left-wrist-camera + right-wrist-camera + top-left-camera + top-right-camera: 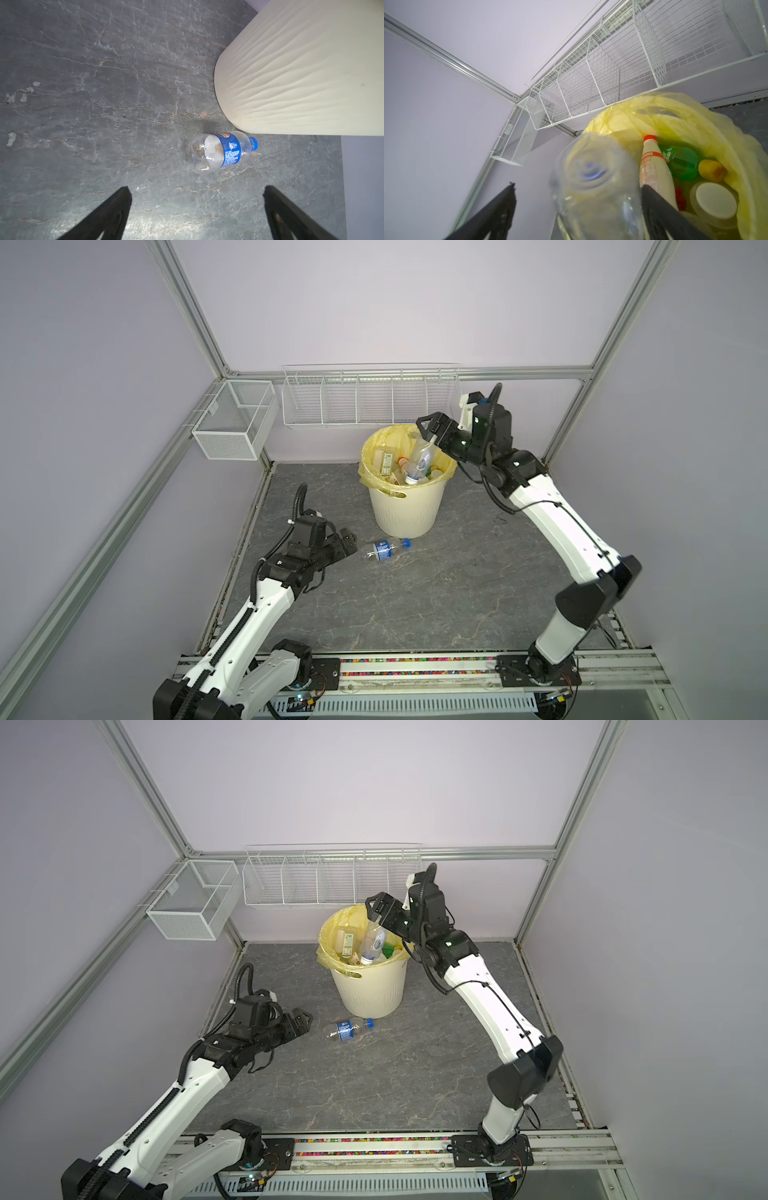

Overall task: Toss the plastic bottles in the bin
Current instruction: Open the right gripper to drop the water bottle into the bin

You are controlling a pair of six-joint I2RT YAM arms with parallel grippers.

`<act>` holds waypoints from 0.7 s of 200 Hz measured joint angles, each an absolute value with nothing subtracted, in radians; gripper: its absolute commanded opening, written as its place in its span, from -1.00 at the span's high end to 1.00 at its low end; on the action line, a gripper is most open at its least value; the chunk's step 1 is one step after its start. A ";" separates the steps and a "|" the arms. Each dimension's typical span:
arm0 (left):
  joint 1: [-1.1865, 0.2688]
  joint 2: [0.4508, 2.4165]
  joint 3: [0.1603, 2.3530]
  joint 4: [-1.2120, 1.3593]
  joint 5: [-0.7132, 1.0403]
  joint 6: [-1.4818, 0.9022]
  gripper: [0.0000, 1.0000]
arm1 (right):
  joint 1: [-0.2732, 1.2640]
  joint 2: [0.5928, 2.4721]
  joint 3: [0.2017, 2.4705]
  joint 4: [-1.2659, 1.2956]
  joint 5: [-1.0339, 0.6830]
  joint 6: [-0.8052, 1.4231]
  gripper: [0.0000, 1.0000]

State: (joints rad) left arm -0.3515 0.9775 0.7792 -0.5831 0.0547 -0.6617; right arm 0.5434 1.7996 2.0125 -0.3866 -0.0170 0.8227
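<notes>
The bin (405,506) (370,990), cream with a yellow bag, stands at the back middle and holds several bottles. My right gripper (430,429) (376,907) (578,186) hangs open over its rim. A clear white-capped bottle (419,458) (372,942) (596,187) is cap down in the bin's mouth, blurred, close to one finger and well apart from the other. Another clear bottle with a blue label (384,549) (348,1029) (222,151) lies on the table by the bin's base (301,83). My left gripper (349,541) (303,1021) (196,188) is open just left of it, holding nothing.
A long white wire basket (370,400) hangs on the back wall just behind the bin. A mesh basket (235,418) hangs at the back left. Metal frame posts line the table's sides. Inside the bin lie a white red-capped bottle (654,166) and a green one (683,164).
</notes>
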 measured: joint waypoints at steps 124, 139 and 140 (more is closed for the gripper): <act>-0.352 0.967 0.800 -0.602 0.049 -0.632 -0.99 | 0.550 1.198 1.502 -0.411 0.094 0.717 -0.75; -0.352 0.967 0.799 -0.598 0.050 -0.632 -0.99 | 0.550 1.140 1.422 -0.419 0.117 0.700 -0.76; -0.352 0.967 0.799 -0.597 0.050 -0.632 -0.99 | 0.550 1.137 1.415 -0.421 0.118 0.699 -0.76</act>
State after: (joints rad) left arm -0.3515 0.9668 0.7994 -0.5968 0.0502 -0.6323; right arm 0.5495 1.1370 1.4147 -0.4210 0.1177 0.6991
